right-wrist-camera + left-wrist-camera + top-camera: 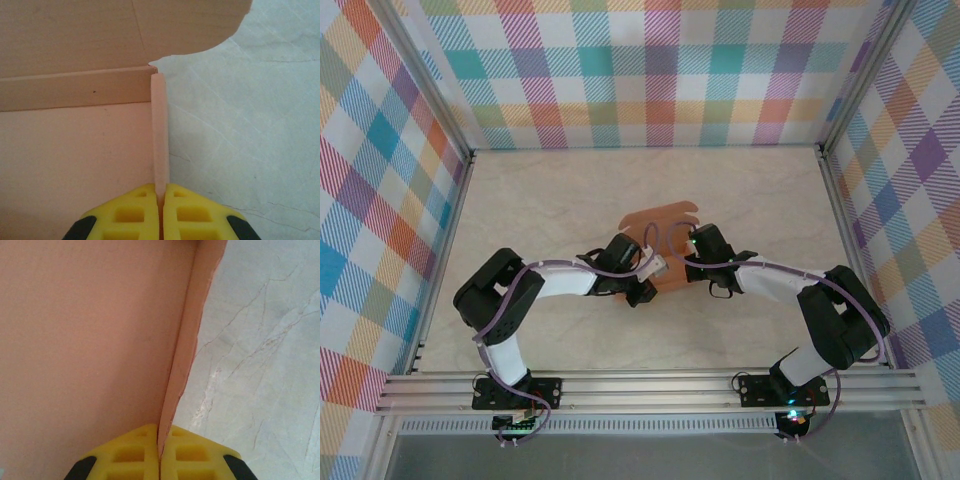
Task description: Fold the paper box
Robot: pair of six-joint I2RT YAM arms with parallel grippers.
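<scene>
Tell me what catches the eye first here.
The salmon-orange paper box sits mid-table. The left gripper and the right gripper, yellow-fingered, each pinch a thin edge-on flap of it. Bright plaid walls ring the pale table.

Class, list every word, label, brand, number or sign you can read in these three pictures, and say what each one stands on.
No text can be read anywhere.
The paper box is plain, unprinted card.
The yellow fingers pinching its edges, the table and the checked backdrop bear no lettering.
Any marking on the arms is too small to tell.
</scene>
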